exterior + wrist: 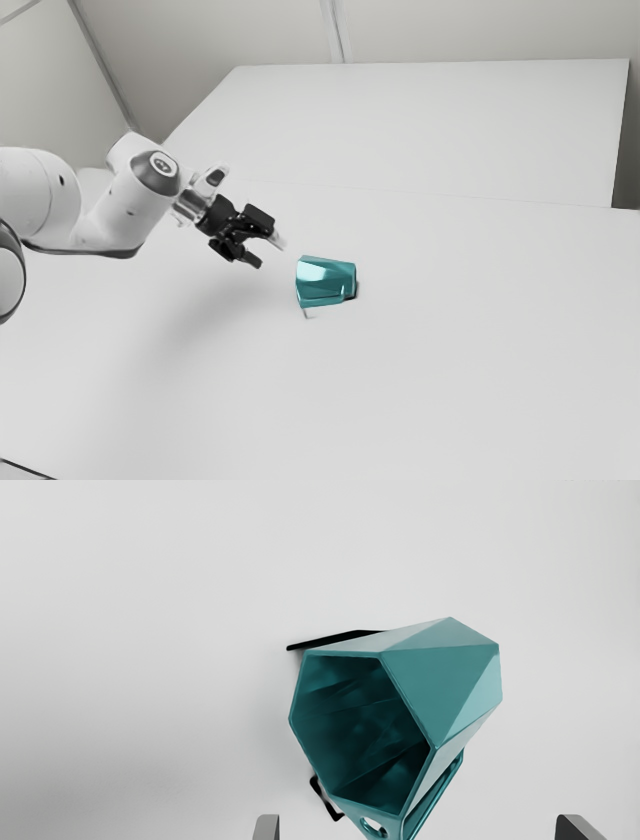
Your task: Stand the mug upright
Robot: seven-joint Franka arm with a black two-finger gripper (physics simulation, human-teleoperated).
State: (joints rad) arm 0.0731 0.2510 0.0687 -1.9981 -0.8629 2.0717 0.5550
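And there's the mug (326, 282) on its side on the table (450, 370), mouth (360, 725) facing the wide-open, empty jaws (268, 253) just short of it, probably light, stiff and slick, so best gripped across its body (435, 695), clear of the handle (394, 827).

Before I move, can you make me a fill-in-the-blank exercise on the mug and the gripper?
The teal faceted mug is not upright but lies on its ____. Its wider end, the open ____, faces the gripper. The gripper is not shut but ____. The looped part sticking out from the mug's wall is its ____.
Missing words, in order: side; mouth; open; handle.
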